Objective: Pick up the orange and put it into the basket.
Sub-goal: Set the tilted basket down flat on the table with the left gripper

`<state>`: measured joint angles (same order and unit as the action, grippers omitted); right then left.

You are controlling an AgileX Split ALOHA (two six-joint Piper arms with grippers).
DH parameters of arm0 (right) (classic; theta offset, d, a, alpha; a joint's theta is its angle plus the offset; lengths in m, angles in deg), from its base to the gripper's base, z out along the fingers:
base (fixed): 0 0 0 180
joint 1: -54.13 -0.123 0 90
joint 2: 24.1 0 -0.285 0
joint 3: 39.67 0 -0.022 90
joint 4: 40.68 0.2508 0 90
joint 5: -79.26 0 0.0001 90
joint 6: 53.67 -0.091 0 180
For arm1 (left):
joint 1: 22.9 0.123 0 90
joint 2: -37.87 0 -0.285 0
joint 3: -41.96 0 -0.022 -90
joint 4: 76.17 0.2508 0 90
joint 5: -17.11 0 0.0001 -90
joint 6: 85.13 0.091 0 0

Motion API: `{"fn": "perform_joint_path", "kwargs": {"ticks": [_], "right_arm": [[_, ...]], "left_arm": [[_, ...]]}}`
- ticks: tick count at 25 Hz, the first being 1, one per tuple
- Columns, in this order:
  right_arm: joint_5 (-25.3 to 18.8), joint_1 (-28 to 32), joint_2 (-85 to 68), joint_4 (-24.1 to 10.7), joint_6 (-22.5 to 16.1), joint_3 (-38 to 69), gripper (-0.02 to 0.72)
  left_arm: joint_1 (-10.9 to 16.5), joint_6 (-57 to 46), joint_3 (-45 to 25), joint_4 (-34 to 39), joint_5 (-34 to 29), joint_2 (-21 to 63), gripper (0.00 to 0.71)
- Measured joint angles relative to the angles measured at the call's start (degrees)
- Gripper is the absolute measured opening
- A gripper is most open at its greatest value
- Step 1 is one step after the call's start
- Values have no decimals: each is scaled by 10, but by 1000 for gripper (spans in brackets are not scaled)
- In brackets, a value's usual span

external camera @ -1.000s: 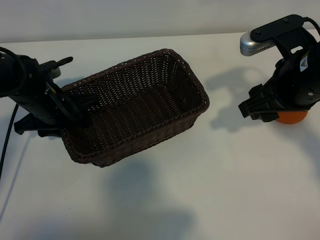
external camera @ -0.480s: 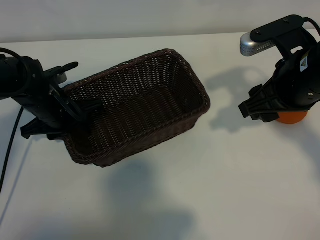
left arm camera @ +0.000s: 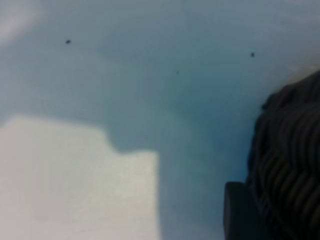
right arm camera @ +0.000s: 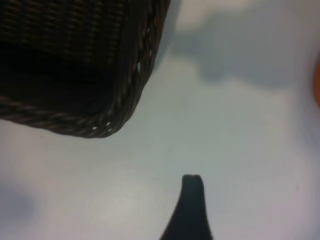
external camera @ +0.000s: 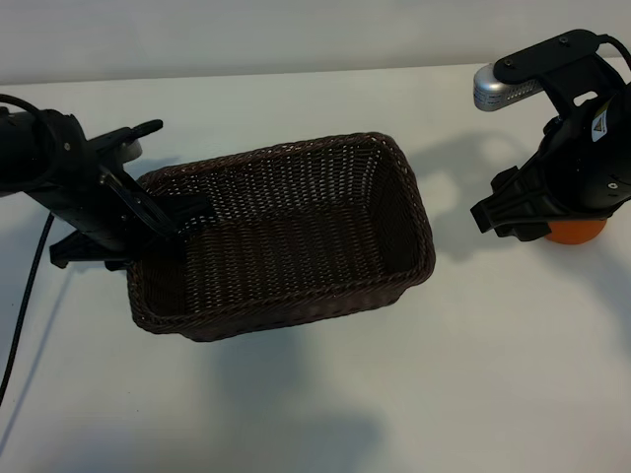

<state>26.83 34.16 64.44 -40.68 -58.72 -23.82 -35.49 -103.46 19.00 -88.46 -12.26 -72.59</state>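
- Over at the left end of the desk (external camera: pixel 325 394), the left hand (external camera: pixel 163 219) is closed on the basket (external camera: pixel 286 246) rim, one finger inside, likely to steady it.
- At far right, the right hand (external camera: pixel 513 219) hangs with fingers apart beside the orange (external camera: pixel 577 232), which sits on the desk, well apart from the basket, not yet gripped.

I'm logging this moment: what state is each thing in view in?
basket: upright on table, empty, left end at the left tool.
orange: on table, outside basket, mostly hidden under the right tool.
left tool: astride basket's left rim.
right tool: open, over orange.
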Motion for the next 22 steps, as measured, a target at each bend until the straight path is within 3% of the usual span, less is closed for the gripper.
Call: {"fn": "perform_joint_path", "kwargs": {"ticks": [4,12,16,22], "right_arm": [[0,0,0,3,0,0,595],[0,0,0,0,0,0,595],[-1,0,0,3,0,0,595],[-3,0,0,3,0,0,595]], "left_arm": [[9,39,0,-31,-11,26,335],[77,258,-2,-204,-63,62,324],[96,321,-4,-263,-81,68,154],[101,332,-4,-284,-75,68,150]]}}
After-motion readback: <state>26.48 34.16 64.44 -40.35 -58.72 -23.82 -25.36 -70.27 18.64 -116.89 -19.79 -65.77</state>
